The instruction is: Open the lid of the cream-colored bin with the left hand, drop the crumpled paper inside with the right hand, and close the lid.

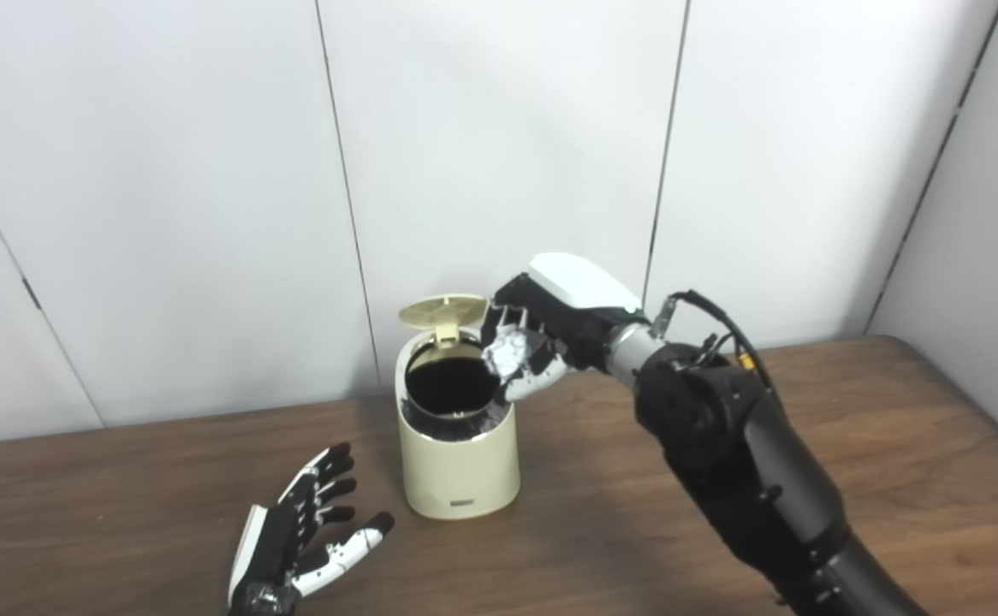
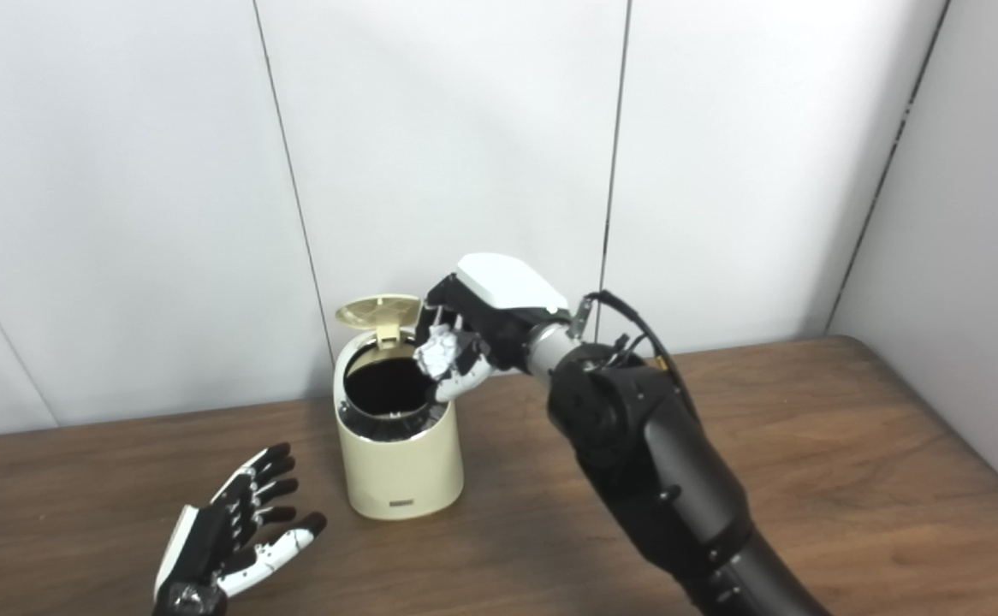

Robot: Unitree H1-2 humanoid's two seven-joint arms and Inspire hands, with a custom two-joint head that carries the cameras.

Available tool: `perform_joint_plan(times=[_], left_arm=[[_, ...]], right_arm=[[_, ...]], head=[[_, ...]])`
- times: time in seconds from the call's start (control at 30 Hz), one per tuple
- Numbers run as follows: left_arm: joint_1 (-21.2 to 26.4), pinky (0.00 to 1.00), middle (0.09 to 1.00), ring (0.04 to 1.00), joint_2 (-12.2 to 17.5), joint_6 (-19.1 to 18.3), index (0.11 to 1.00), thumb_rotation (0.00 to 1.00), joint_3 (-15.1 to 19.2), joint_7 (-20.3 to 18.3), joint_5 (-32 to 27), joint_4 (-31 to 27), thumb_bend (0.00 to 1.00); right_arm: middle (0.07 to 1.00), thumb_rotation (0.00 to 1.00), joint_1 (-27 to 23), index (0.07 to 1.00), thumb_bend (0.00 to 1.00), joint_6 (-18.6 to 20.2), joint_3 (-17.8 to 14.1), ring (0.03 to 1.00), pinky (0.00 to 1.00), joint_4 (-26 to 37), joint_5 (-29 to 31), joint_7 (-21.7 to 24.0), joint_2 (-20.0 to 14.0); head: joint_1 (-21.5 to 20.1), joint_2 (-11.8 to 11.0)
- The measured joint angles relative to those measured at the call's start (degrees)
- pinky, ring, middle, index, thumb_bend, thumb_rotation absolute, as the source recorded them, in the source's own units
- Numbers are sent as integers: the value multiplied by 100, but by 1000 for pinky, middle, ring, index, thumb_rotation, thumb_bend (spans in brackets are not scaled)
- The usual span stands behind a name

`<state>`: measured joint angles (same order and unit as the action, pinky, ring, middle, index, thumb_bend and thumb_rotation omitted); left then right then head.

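Holding crumpled paper (image 1: 509,351) in right robot hand (image 1: 542,338), fingers closed round it, just over cream bin (image 1: 458,462) rim, lid (image 1: 442,310) up. Left robot hand (image 1: 306,535) empty, fingers spread, near-left on tabletop (image 1: 165,479).

Cream-colored bin (image 1: 458,466) standing upright on wood table (image 1: 893,445), lid (image 1: 442,311) flipped up at back, dark inside showing. White crumpled paper (image 1: 508,353) being held in right hand (image 1: 542,338), hanging over bin's right rim.
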<state>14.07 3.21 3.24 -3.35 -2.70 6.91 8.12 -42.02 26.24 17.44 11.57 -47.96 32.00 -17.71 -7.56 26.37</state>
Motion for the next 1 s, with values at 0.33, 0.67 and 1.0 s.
perform_joint_plan(times=[0.33,0.67,1.0], left_arm=[[13,729,873,825,-52,4,913,193,-17,48,54,0,672],[52,736,874,824,-76,4,912,180,-17,51,101,1,673],[55,727,871,817,-108,25,905,191,-16,56,105,7,685]], right_arm=[[506,0,-6,476,520,-72,79,415,342,-343,-27,-232,256],[510,0,-49,480,519,-2,99,410,337,-600,-74,-329,497],[514,0,-48,492,517,-239,164,397,320,-740,-72,-791,550]], head=[[106,-9],[158,-35],[202,-53]])
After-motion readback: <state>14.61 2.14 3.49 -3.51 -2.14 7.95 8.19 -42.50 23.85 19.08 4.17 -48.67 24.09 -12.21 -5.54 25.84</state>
